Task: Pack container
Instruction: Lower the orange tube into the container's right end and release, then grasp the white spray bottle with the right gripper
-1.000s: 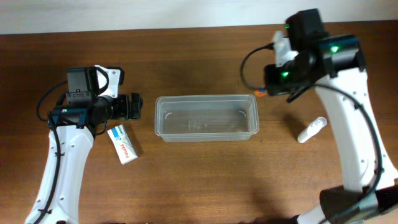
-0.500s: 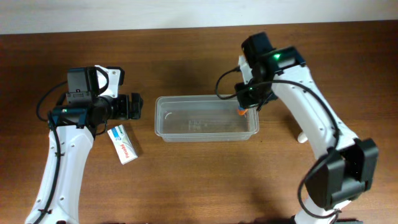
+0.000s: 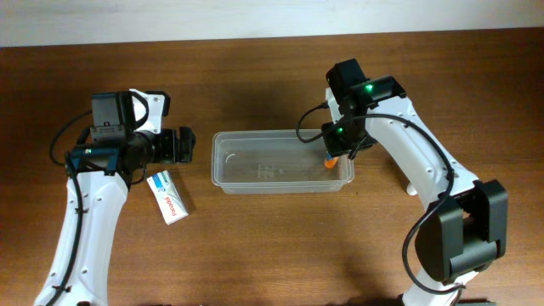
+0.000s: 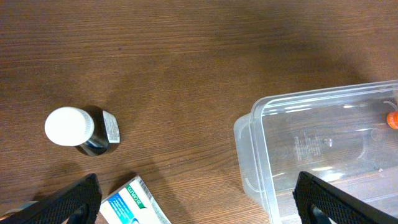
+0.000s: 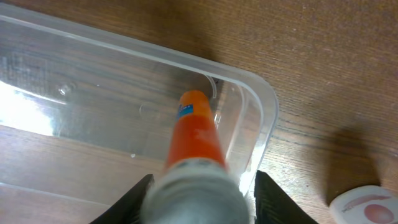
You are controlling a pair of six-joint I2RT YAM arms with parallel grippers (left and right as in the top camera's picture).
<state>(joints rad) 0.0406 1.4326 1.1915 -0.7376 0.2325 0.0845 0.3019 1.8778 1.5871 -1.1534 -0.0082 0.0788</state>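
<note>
The right gripper (image 3: pixel 338 144) is over the right end of the container (image 3: pixel 280 180), its jaws opening around an orange bottle (image 5: pixel 196 137). The dark fingers (image 5: pixel 142 196) are on either side of the bottle's grey end. The bottle points down, with its tip inside the container's near right corner, just within the rim; whether it touches the floor of the container cannot be told. Outside that same right end, a white tube (image 5: pixel 364 204) lies on the table (image 3: pixel 255 246), partly hidden under the right arm in the overhead view. Over on the other side, the left gripper (image 3: pixel 181 146) hangs just off the container's left end. Its jaws are spread wide and its fingers (image 4: pixel 74 199) hold nothing. Left of the container, a dark bottle (image 4: pixel 79 130) with a white cap stands on the table, and a white-and-blue box (image 3: pixel 168 197) lies flat close by it. The container itself sits mid-table, long side across.
</note>
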